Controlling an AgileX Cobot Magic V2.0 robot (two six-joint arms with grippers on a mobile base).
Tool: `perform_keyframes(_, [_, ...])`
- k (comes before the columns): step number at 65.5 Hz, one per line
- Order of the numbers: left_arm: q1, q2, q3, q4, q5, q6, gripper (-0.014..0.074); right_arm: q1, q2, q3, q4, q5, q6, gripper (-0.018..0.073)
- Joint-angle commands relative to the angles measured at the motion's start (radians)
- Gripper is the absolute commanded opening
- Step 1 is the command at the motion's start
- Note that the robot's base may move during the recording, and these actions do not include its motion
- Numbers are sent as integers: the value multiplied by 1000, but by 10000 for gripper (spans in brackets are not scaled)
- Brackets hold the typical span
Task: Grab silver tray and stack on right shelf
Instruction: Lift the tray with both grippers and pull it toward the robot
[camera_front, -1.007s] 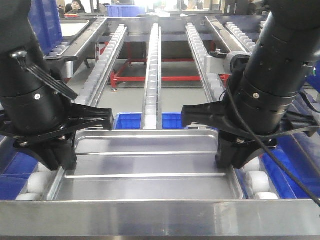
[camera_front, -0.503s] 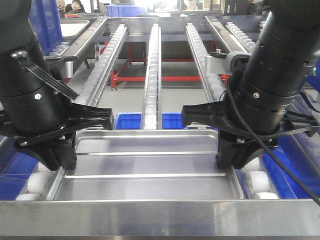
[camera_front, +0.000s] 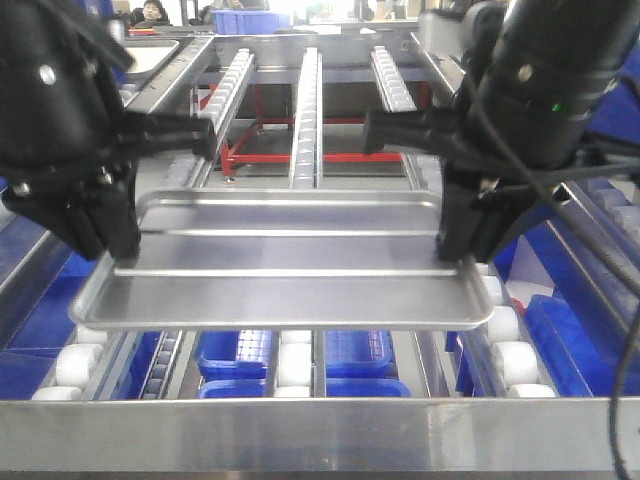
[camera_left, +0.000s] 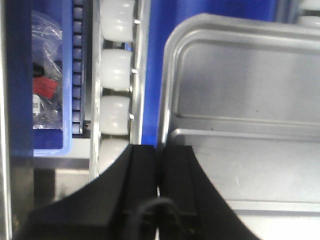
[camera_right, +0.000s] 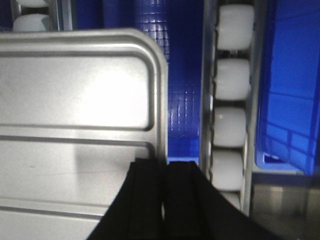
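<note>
Centre of the front view, your ridged silver tray hangs level above the white roller rails, lifted clear of them. That's the carry step. Left gripper and right gripper each have jaws clamped tight on a side rim. Next, I'd judge: swing both arms rightward together, tray flat.

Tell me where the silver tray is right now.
In the front view the silver tray hangs mid-frame, its short rims clamped by the left gripper and the right gripper, above the white rollers and blue bins.
</note>
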Motion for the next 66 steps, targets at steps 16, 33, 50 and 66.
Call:
perform_keyframes(16, [-59, -116, 10, 11, 40, -10, -100, 65, -124, 21, -29, 38, 108, 69])
perform_keyframes(33, [-140, -205, 126, -17, 45, -64, -100, 200, -217, 120, -151, 71, 323, 69])
perform_keyframes(50, [-287, -265, 226, 45, 68, -198, -100, 353, -237, 167, -199, 123, 405, 69])
perform_keyframes(66, [-351, -309, 242, 66, 106, -244, -100, 452, -237, 209, -239, 114, 538, 69])
